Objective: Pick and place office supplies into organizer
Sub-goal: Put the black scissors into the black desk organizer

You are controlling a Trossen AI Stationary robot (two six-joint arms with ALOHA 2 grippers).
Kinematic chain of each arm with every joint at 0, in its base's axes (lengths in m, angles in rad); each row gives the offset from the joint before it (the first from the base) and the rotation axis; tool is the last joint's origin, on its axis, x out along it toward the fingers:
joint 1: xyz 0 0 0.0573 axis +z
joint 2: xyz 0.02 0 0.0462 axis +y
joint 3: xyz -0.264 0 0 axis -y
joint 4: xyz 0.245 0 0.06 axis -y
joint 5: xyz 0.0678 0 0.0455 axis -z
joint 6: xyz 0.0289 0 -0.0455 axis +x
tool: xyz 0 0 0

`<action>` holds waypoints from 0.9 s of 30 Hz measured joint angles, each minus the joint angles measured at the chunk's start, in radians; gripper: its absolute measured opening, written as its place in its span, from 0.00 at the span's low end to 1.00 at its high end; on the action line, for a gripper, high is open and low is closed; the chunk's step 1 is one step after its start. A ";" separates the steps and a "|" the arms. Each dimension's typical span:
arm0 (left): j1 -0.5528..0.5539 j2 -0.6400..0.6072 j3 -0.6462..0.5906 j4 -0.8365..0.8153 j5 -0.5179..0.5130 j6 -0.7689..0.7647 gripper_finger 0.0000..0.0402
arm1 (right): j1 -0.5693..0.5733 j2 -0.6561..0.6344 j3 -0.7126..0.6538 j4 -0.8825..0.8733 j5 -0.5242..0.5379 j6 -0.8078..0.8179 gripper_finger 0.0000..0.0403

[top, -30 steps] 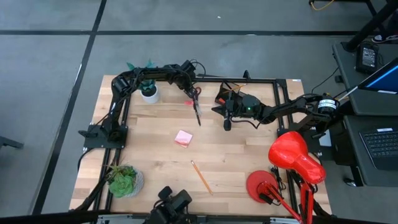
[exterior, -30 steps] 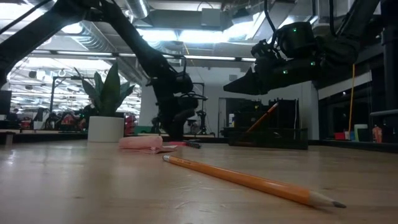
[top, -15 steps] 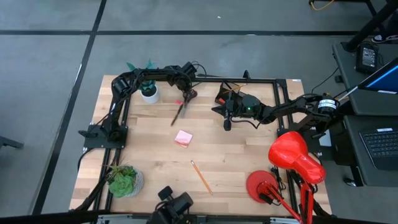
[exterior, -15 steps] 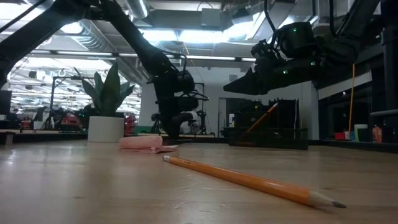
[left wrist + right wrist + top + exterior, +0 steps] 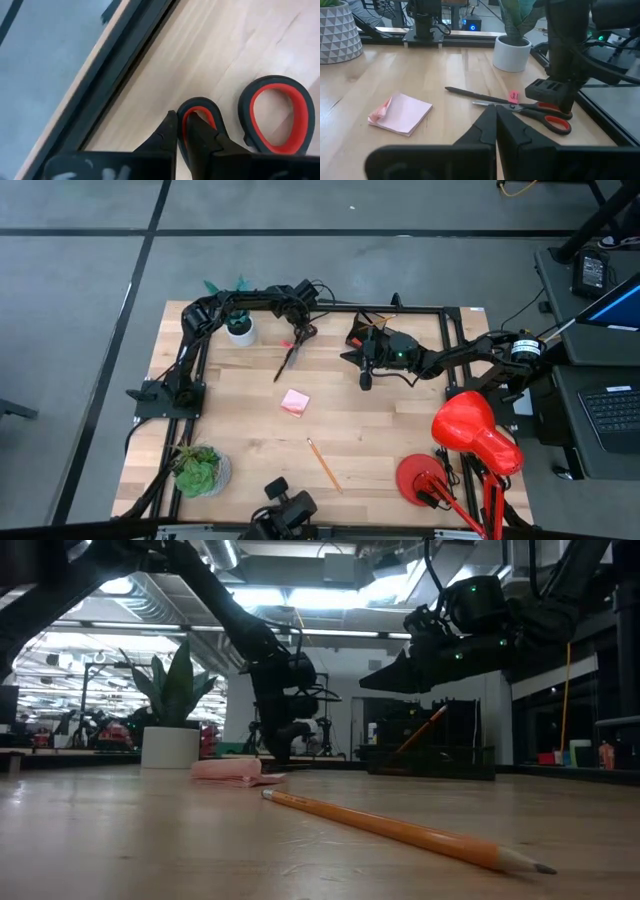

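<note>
Scissors (image 5: 235,120) lie flat on the tabletop (image 5: 225,45), one handle loop pinched between the closed left gripper (image 5: 181,131) fingers — rigid, light, apparently pivot-prone; right gripper (image 5: 496,125) closed, empty.

Two dark jointed arms trail black cables; green lights glow on one.
</note>
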 joint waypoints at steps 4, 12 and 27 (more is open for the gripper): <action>-0.004 -0.071 0.008 0.014 0.051 0.037 0.02 | 0.000 0.000 0.000 0.000 0.000 0.022 0.02; -0.031 -0.243 0.009 0.068 0.064 0.064 0.02 | -0.001 0.000 0.000 -0.002 0.000 0.050 0.02; -0.181 -0.459 -0.345 0.743 0.010 0.173 0.02 | 0.012 0.000 0.002 0.151 0.001 0.047 0.02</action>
